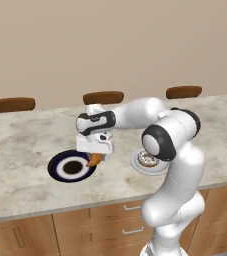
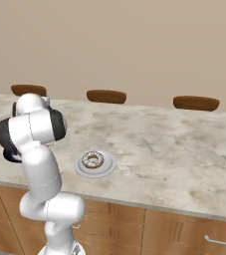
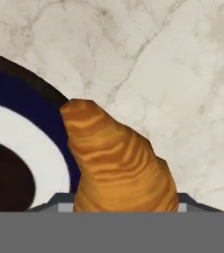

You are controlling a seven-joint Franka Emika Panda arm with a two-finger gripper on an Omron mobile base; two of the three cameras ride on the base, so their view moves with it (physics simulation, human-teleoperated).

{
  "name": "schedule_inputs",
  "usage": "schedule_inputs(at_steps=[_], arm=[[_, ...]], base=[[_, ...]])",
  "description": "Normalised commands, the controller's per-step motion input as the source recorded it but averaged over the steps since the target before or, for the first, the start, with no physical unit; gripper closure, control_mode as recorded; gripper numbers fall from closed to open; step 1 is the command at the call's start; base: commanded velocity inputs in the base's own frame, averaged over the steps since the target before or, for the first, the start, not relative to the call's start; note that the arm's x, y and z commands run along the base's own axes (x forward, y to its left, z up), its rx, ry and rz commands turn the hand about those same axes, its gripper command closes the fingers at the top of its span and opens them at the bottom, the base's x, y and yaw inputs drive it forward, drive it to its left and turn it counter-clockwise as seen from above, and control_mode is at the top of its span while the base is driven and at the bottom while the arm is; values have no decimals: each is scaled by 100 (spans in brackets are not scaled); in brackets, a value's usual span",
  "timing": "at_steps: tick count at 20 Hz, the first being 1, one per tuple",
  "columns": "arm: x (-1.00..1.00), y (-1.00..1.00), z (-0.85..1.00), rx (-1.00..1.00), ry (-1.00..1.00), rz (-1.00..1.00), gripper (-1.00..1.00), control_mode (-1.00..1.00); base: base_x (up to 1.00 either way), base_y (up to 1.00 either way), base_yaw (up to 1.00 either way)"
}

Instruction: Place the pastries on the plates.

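The orange-brown croissant [image 1: 93, 160] hangs from my gripper [image 1: 95, 156], which is shut on it just above the right rim of the dark blue plate [image 1: 60, 161]. In the hand view the croissant [image 3: 118, 163] points away from me over the blue plate's [image 3: 15, 123] edge, its white ring and dark centre at left. The donut [image 1: 147, 160] with speckled white icing lies on the white plate [image 1: 136, 165] to the right, partly behind my elbow. From the right base view the donut [image 2: 92, 160] sits centred on the white plate [image 2: 107, 168].
Three brown oval stool tops [image 1: 103, 97] line the far edge of the marble counter [image 1: 25, 145]. Wooden drawers [image 1: 110, 220] run below the front edge. My arm's elbow [image 2: 32, 129] hides the blue plate in the right base view.
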Motion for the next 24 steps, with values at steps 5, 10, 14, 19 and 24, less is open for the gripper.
schedule_inputs(at_steps=[5,10,14,19,24], arm=[[6,76,0,-7,0,0,100,-100],[27,32,0,-2,-2,0,100,-100],[19,20,-7,0,0,0,100,-100],[6,25,-18,0,0,0,-100,-100],[8,7,-5,0,0,0,-100,-100]], base=[[0,0,0],[0,0,0],[0,0,0],[0,0,0],[0,0,0]])
